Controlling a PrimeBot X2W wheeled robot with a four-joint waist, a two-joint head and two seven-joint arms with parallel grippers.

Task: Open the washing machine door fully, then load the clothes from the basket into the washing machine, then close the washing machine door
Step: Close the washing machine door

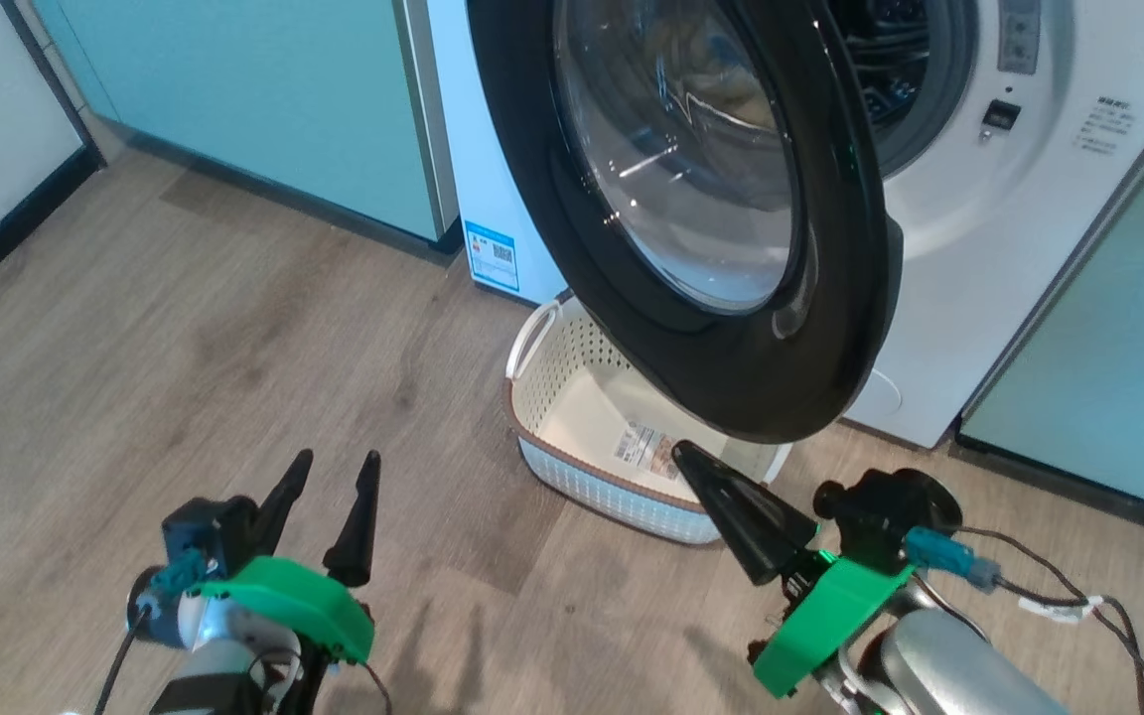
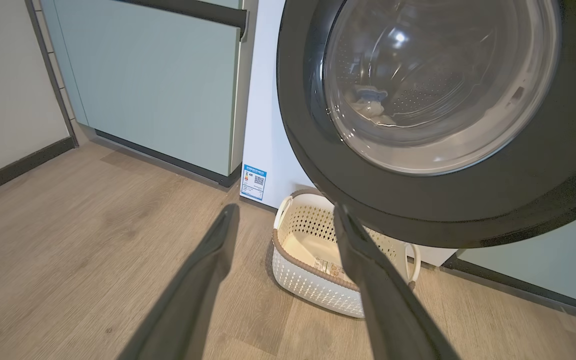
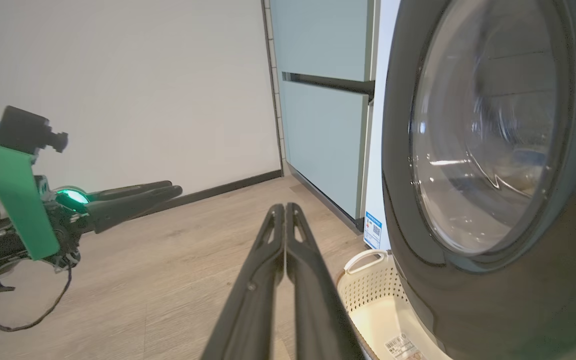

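Both free: left gripper wide, right gripper pinched empty. We judge the door, upper centre, rigid, glossy; push its rim.

washing machine door: top cut off by the head view's upper edge; its right side runs out of both wrist views.
washing machine opening: only a sliver shows past the door's rim; the rest is hidden behind the door.
clothes: a pale lump with a blue patch, seen warped through the glass; print cannot be told.
basket: part of back edge hidden behind the door's lower rim.
label: print too small to read; one corner covered by the right hand.
energy sticker: text too small to read.
left hand: fingers blurred in its wrist view, bases cut by the bottom edge.
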